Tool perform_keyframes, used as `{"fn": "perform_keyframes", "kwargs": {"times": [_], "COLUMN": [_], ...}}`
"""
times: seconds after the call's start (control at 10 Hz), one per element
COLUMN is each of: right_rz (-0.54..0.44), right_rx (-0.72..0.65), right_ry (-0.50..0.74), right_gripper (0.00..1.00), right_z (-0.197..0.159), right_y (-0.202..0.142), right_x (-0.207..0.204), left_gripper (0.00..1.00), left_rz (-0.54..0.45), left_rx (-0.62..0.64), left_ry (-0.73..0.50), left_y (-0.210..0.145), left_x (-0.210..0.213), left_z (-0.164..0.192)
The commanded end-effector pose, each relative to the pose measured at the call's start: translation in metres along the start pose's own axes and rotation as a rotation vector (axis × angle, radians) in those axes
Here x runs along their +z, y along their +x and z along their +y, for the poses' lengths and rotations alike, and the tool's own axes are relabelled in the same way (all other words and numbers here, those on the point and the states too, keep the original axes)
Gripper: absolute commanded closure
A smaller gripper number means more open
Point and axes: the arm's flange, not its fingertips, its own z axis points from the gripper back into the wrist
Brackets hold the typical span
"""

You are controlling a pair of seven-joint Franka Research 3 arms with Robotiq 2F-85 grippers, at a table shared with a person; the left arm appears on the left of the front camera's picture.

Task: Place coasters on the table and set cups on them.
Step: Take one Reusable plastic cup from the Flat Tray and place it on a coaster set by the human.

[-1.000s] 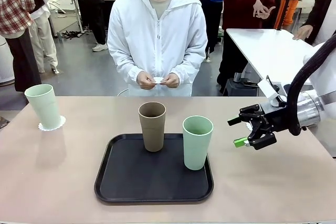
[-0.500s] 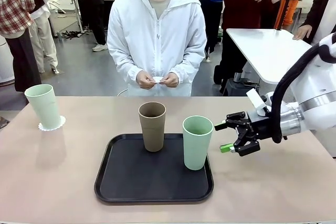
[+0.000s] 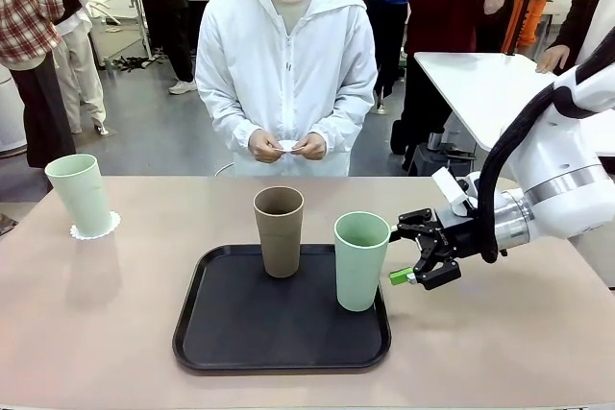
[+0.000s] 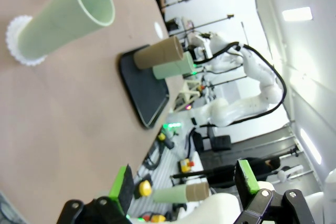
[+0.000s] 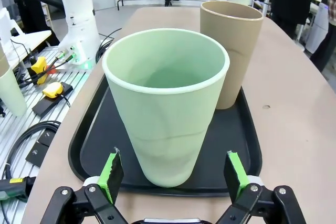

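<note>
Right gripper [image 3: 398,253], jaws wide and empty, faces the upright mint cup [image 3: 361,266] on the black tray [image 3: 231,338], standing just ahead and centred on its gap.

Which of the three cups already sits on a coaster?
The mint green cup at far left, on a white coaster. The brown cup and other green cup stand on the black tray.

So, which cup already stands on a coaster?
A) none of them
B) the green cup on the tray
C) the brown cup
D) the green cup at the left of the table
D: the left green cup sits on a white coaster on the table, while the brown cup and the other green cup stand directly on the tray.
</note>
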Motion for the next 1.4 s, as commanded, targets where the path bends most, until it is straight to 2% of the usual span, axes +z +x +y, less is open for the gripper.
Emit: {"fn": "perform_keyframes", "kwargs": {"times": [0.0, 0.4, 0.9, 1.3], "right_rz": [-0.001, -0.013, -0.049, -0.059], "right_rx": [0.015, 0.002, 0.010, 0.002], "right_ry": [-0.017, 0.027, 0.000, 0.037], "right_gripper": [0.00, 0.00, 0.00, 0.00], "right_z": [-0.005, -0.003, -0.012, -0.018], "right_y": [-0.006, -0.001, 0.000, 0.005], "right_x": [-0.013, -0.023, -0.034, -0.052], "left_gripper": [0.00, 0.00, 0.00, 0.00], "left_rz": [-0.001, -0.001, -0.001, -0.001], "left_rx": [0.006, 0.006, 0.006, 0.006], "left_ry": [0.008, 0.008, 0.008, 0.008], "left_y": [-0.001, -0.001, -0.001, -0.001], "left_x": [0.001, 0.001, 0.001, 0.001], "left_z": [-0.002, -0.002, -0.002, -0.002]}}
